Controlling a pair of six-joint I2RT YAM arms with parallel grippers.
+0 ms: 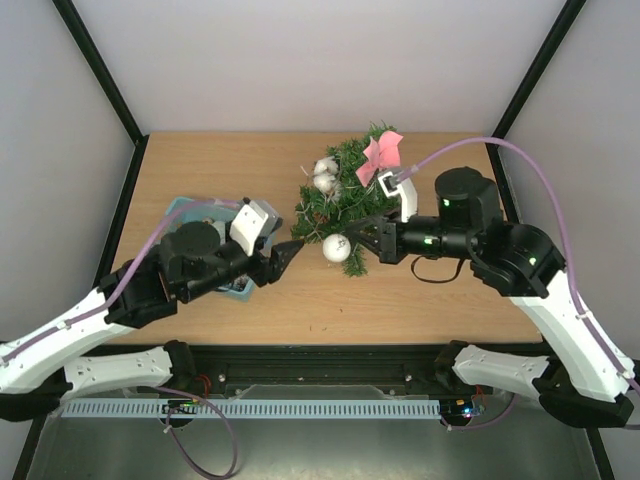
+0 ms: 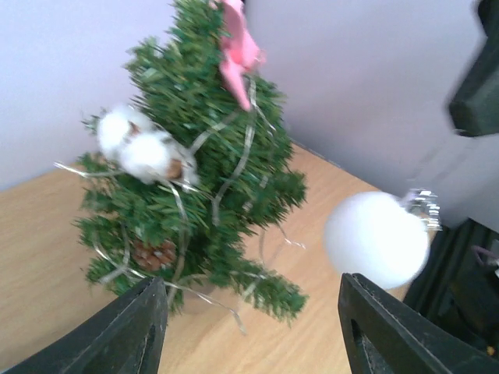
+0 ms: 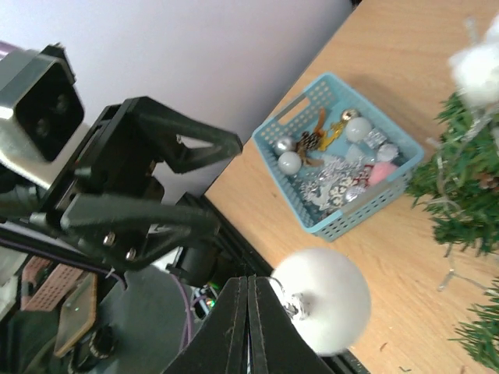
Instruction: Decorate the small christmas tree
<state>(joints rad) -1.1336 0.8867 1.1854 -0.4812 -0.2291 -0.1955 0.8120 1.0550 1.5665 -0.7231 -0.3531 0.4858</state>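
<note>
Small christmas tree standing upright on the wooden worktop, toward the far side and just right of centre, between the 2 arms. Its long axis is vertical. In the left wrist view the tip points straight up and carries a pink bow. In the top view the axis is foreshortened, and the bow lies up and right of the branches. The left pincer points at the tree with its 2 fingers spread apart and nothing between them. The right pincer has its fingers pressed together on the thin hanger of a white ball, which hangs at the tree's near edge. Only the left wrist view shows the tree side-on, with white cotton puffs, silver strands and a pine cone. The ball is blurred there, and the tree's base cannot be made out. Only the right wrist view shows the inside of the teal basket, which holds silver balls and pink and gold pieces. In the top view the left arm covers most of the basket. The right wrist view cuts the tree off at its right edge.
</note>
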